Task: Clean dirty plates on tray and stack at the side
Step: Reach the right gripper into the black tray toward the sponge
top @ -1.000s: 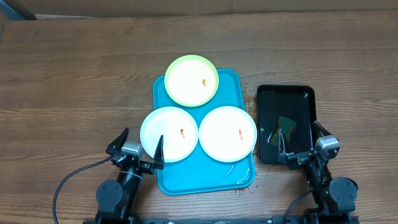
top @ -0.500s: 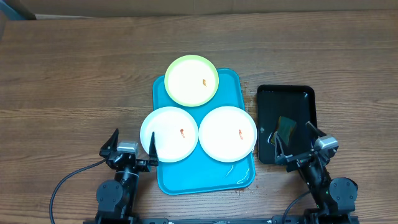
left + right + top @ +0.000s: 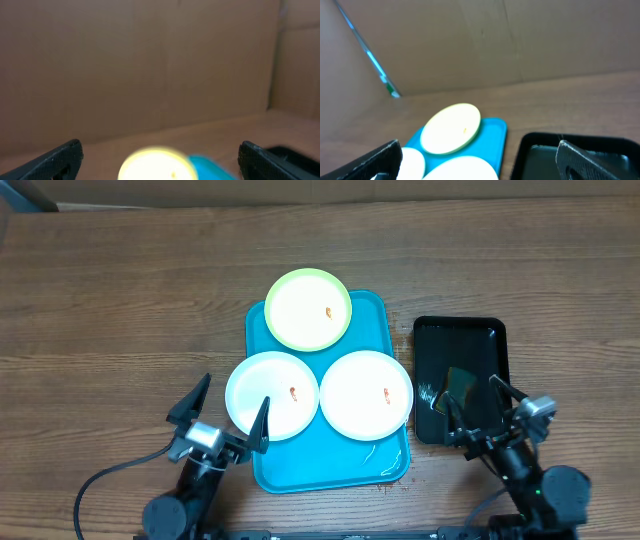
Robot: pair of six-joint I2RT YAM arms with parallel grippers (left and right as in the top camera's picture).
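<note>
Three plates lie on the turquoise tray (image 3: 370,315): a pale yellow-green plate (image 3: 308,309) at the back, a white plate (image 3: 271,395) front left, a white plate (image 3: 365,395) front right. Each has a small orange smear. My left gripper (image 3: 232,410) is open and empty at the left white plate's near-left edge. My right gripper (image 3: 473,403) is open and empty over the near end of the black tray (image 3: 460,330). The left wrist view shows the yellow-green plate (image 3: 157,165), blurred. The right wrist view shows the plates (image 3: 451,127) and the turquoise tray (image 3: 495,127).
The small black tray right of the turquoise tray holds a green-yellow sponge (image 3: 461,383); it also shows in the right wrist view (image 3: 540,142). Brown cardboard walls (image 3: 150,65) stand behind the wooden table (image 3: 120,310). A little light glints at the turquoise tray's near right corner (image 3: 385,460).
Both arms have shifted a little. The left gripper swung slightly right towards the left white plate. The right gripper stayed over the black tray. Plates and trays have not moved.
</note>
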